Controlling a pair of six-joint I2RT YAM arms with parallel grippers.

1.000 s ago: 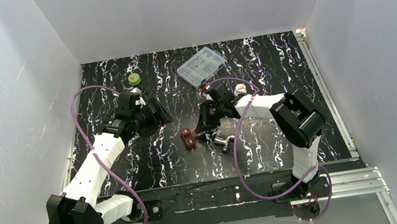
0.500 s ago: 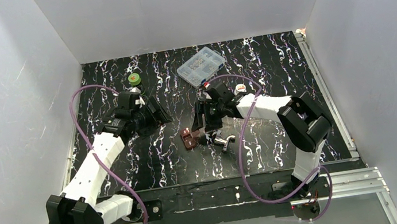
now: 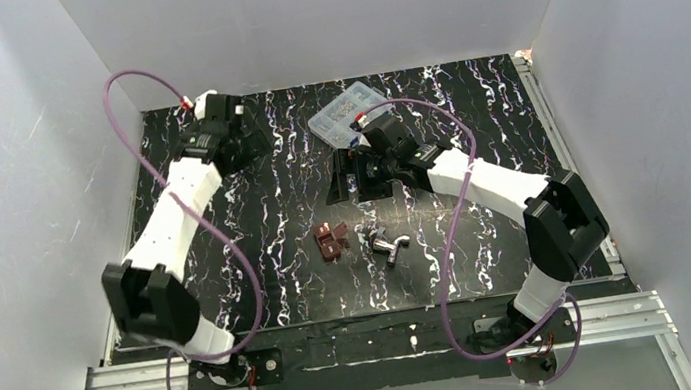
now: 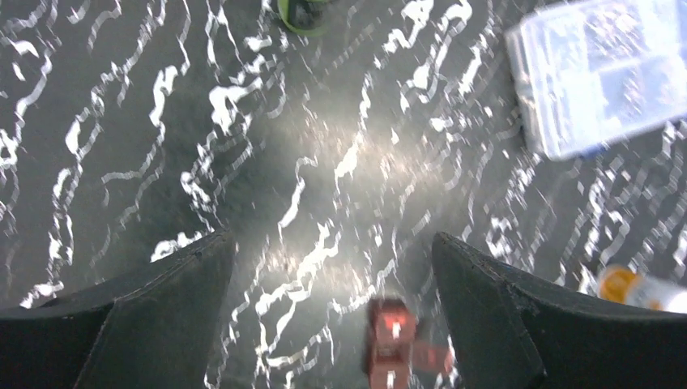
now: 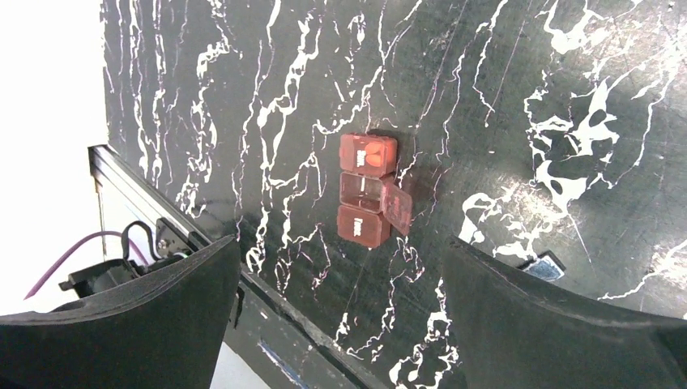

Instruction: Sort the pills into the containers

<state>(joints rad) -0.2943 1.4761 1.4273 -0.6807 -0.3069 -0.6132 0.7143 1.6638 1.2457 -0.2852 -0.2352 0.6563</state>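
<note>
- Toward the far left corner of the table (image 3: 263, 287), the left gripper (image 4: 332, 243) hangs with its fingers spread wide and nothing between them. The green-capped bottle (image 4: 301, 8) stands just past it, cut off by the top edge of the wrist view.
- That bottle looks like the target. The jaws should straddle its body below the cap, centred, then close squarely so it doesn't tip.
- Near the table's middle, the right gripper (image 5: 342, 251) is raised, parted and empty, looking down on the red pill organiser (image 5: 367, 190), whose middle lid stands open.
- The amber bottle (image 3: 387, 246) seems to stand upright well to the right of the organiser. The clear compartment box (image 3: 348, 114) sits by the far edge.
</note>
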